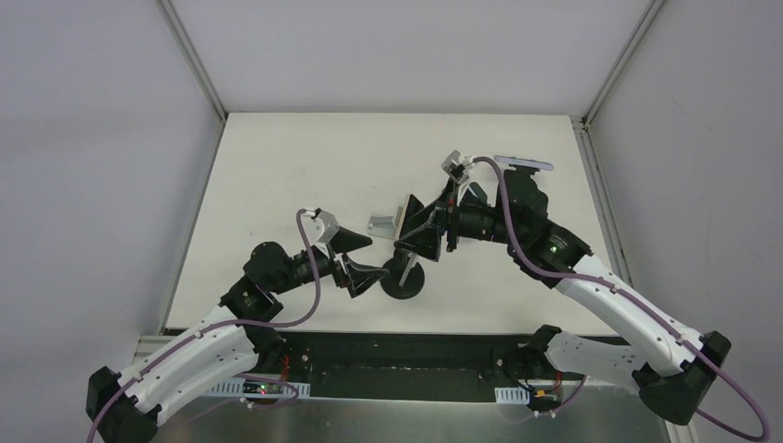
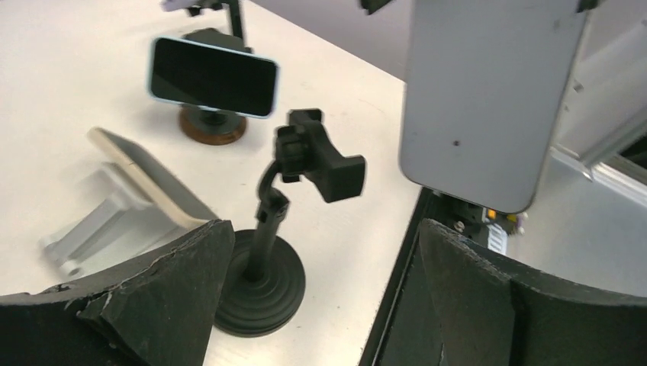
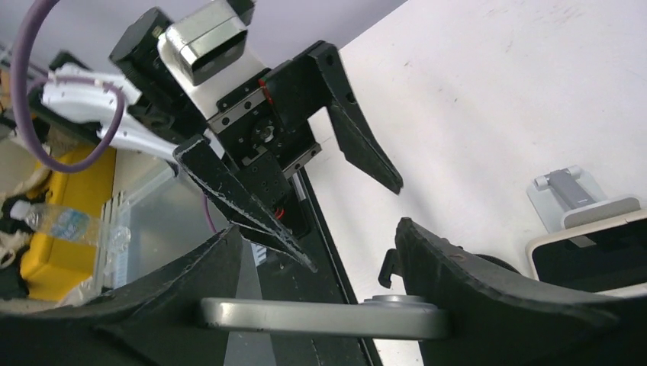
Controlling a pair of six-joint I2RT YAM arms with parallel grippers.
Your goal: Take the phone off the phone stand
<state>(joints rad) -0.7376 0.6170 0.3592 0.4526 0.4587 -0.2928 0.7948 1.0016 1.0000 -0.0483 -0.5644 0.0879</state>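
The black phone stand (image 2: 263,282) has a round base and a bent stem, and its clamp (image 2: 324,160) is empty. In the top view the stand (image 1: 403,281) sits at the near middle of the table. The phone (image 2: 488,99), grey back showing, hangs above and to the right of the clamp. My right gripper (image 3: 319,238) is shut on it, and the phone's silver edge (image 3: 320,317) spans the jaws. From above, that right gripper (image 1: 423,233) hovers just over the stand. My left gripper (image 2: 324,229) is open with nothing in it, one finger beside the stand's base; the top view shows this left gripper (image 1: 377,257) left of the stand.
A beige phone (image 2: 145,179) leans on a silver stand (image 1: 381,222) just behind the black one. A dark-screened phone (image 2: 212,76) sits in a stand with a brown base farther back, to the right of the black stand. The table's black near edge (image 2: 397,267) runs close by.
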